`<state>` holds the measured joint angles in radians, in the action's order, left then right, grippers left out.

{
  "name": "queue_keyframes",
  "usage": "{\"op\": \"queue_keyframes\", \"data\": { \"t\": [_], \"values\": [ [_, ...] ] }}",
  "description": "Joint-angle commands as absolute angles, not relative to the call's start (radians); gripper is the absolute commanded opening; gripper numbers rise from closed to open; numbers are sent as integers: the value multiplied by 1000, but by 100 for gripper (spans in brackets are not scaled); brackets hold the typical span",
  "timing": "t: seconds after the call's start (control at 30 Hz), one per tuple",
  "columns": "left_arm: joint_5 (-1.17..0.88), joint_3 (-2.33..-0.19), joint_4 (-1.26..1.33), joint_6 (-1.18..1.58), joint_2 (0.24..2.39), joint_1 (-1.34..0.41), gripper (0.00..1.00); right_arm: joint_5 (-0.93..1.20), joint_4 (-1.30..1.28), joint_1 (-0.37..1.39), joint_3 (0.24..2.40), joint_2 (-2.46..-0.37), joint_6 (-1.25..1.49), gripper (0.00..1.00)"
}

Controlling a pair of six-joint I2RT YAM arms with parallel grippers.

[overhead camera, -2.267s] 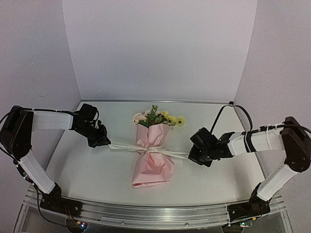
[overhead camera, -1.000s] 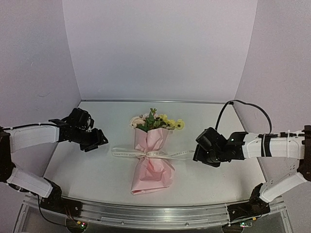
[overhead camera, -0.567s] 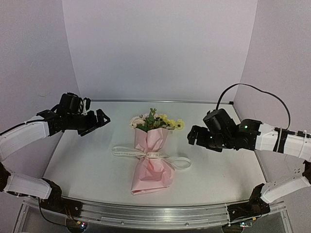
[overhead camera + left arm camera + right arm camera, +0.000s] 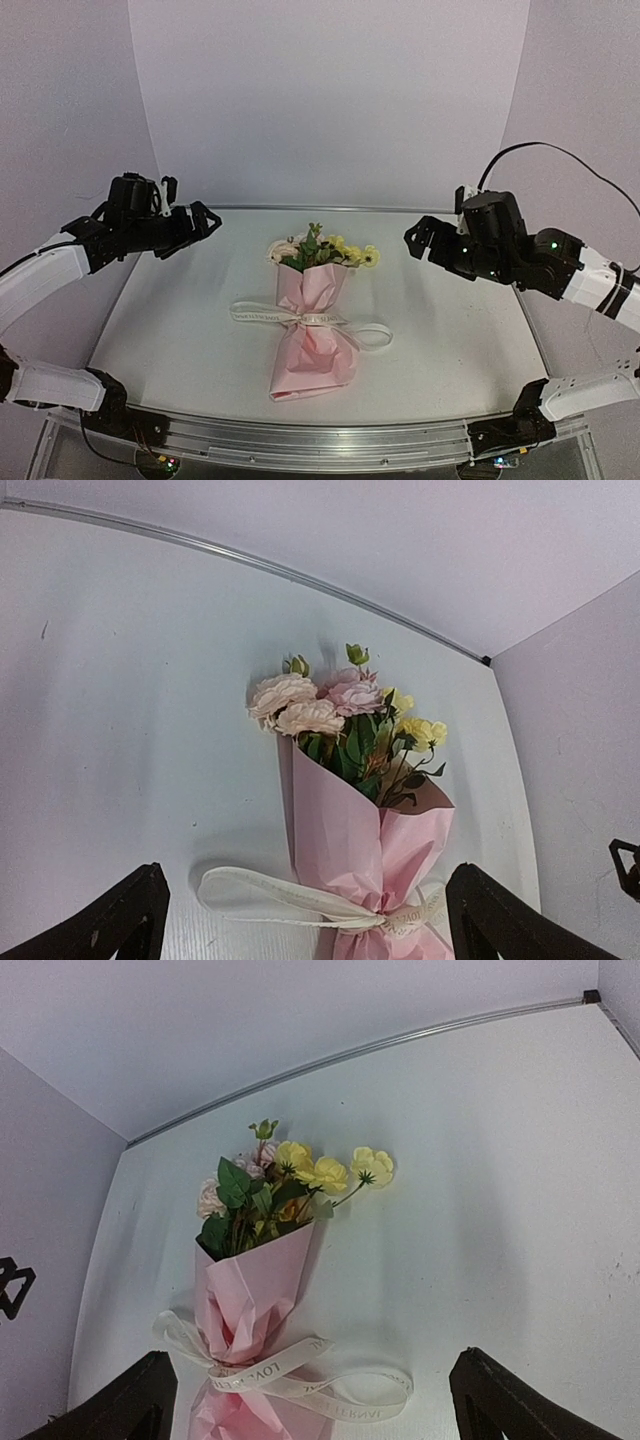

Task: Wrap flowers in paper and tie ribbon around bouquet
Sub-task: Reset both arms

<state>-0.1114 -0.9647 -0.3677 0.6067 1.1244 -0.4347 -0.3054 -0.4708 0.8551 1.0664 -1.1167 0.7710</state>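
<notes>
From the top view, the bouquet (image 4: 310, 355) lies flat in the middle of the desk (image 4: 450, 345), blooms toward the back wall, with the ribbon (image 4: 262, 313) tied round its pinched waist. The left hand (image 4: 193, 230) hangs raised, well off to the bouquet's left, and the right hand (image 4: 427, 250) likewise to its right, both spread wide and holding nothing. The work looks finished, so the risk, as I judge it, lies in undoing it: an arm passing low by the bouquet could hook a slack ribbon end and drag the knot (image 4: 316, 320) loose. In the left wrist view, the two dark fingers (image 4: 120, 925) stand apart at the bottom corners, the bouquet beyond them and untouched. The paper (image 4: 345, 825) cone gapes a little round the flowers (image 4: 320, 705), and a long ribbon loop (image 4: 255, 892) lies limp on the desk at the bouquet's left. If the tie is only a single hitch, the springy paper may work it open. In the right wrist view the fingers again frame the bouquet without contact. A wide flat loop (image 4: 350, 1400) trails at the bouquet's right, probably the easiest thing to snag. The yellow blooms (image 4: 325, 1172) lean out past the cone's rim, where a passing hand would bend them.
</notes>
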Motion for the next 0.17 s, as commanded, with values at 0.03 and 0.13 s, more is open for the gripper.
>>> {"op": "queue_keyframes", "data": {
  "t": [0.03,0.13],
  "values": [
    [-61,-1034,-355,592,1079,-431,100,-370,-466,852,1089,-1088,742,98],
    [-53,-1035,-354,584,1068,-430,100,-373,-466,852,1089,-1086,741,98]
  ]
}}
